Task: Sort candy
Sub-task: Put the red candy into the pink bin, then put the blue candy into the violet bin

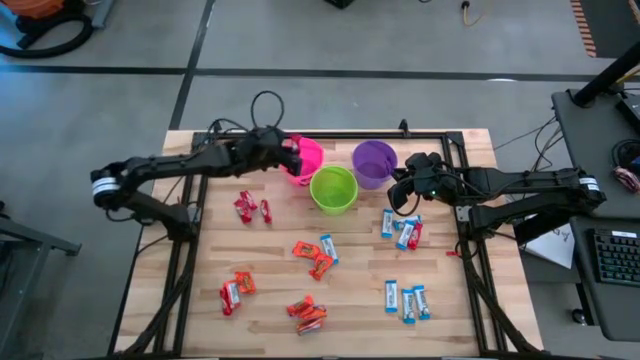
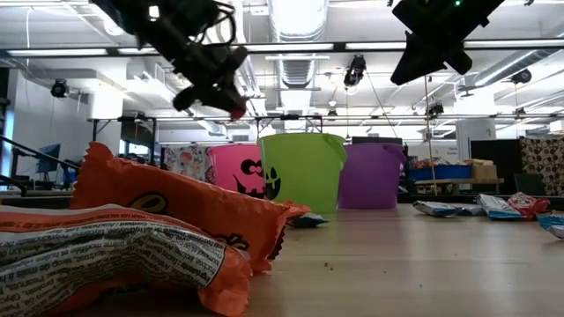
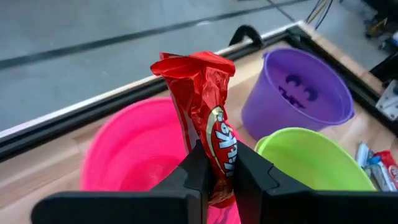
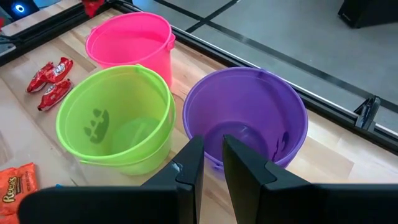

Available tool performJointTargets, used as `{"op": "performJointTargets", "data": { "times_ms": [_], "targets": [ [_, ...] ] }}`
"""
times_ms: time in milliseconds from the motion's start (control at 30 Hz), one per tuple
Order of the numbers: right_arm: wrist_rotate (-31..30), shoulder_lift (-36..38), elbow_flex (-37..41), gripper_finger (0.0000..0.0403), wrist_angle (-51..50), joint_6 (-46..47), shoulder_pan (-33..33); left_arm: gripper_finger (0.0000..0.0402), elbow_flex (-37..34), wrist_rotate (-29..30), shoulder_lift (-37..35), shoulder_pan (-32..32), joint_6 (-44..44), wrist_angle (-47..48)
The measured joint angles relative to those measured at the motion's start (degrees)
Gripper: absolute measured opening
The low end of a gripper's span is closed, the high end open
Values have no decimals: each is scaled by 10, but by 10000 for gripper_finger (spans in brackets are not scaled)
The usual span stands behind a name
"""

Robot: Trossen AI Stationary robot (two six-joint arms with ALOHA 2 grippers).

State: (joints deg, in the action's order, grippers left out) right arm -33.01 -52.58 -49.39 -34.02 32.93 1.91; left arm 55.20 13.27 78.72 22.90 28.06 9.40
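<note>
Above the pink cup [image 3: 134,155], left gripper [image 3: 219,180] fingers pinching a red candy [image 3: 208,112]; by the purple cup [image 4: 249,118], right gripper [image 4: 211,162] fingers nearly pressed together, empty; other candies [image 1: 405,300] scattered on the bench [image 1: 350,250]

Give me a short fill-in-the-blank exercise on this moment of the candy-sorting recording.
1. The left gripper is shut on a candy in a ____ wrapper.
2. That candy hangs above the ____ cup.
3. In the high view the green cup stands between the pink cup and the ____ cup.
4. The right gripper holds ____.

Missing words: red; pink; purple; nothing
</note>
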Motion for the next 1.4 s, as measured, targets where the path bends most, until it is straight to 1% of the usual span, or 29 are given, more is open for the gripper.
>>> {"op": "performJointTargets", "data": {
  "times_ms": [167,333,433,600,767,867,967,1133,1300,1400],
  "targets": [
    [0,0,0,52,0,0,0,29,59,-3,59,3,-15,82],
    [0,0,0,52,0,0,0,37,87,5,98,3,-16,121],
    [0,0,0,52,0,19,0,63,97,4,103,3,-16,121],
    [10,0,0,52,0,81,0,123,109,-4,100,4,-19,134],
    [55,0,0,52,0,124,1,164,125,-11,97,2,-28,169],
    [92,-1,0,52,-3,178,10,176,138,-24,86,-4,-41,174],
    [118,-9,0,57,-13,235,18,179,157,-34,72,-14,-63,173],
    [171,-44,0,93,-71,310,21,174,180,-32,28,-28,-109,165],
    [236,-110,0,135,-123,368,21,162,183,21,-37,-38,-132,161],
    [269,-159,0,152,-127,376,21,157,182,33,-76,-38,-136,160]
  ]
}}
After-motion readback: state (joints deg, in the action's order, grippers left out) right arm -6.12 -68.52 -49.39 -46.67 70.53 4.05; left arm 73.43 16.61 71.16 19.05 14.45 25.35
